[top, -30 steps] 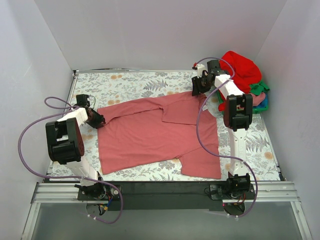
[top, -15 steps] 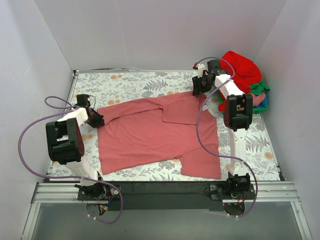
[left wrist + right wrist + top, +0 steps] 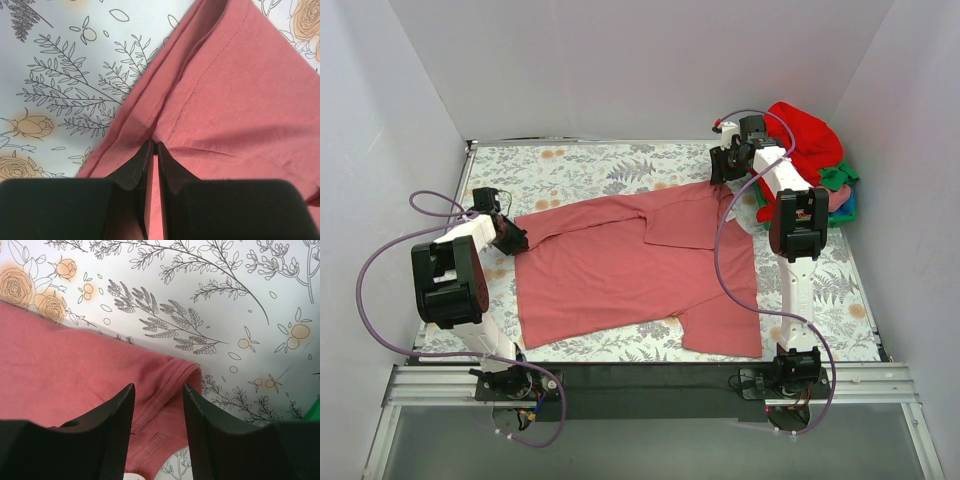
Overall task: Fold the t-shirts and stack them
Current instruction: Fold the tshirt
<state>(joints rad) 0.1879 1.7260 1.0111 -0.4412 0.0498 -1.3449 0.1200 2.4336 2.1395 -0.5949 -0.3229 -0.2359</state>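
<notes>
red t-shirt (image 3: 805,135) heaped on pile (image 3: 836,186), container unclear

No legible text, brand, number or sign anywhere; rose-pink t-shirt (image 3: 620,270) plain, unprinted.

Dusty-rose t-shirt (image 3: 610,270), bright red t-shirt (image 3: 807,135), white tablecloth (image 3: 580,165) with floral print

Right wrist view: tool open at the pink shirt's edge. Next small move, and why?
Probably ease the right tool down and close it on the pink shirt's hemmed edge. Its jaws stand open astride that edge, while the left tool is shut on the opposite side.
</notes>
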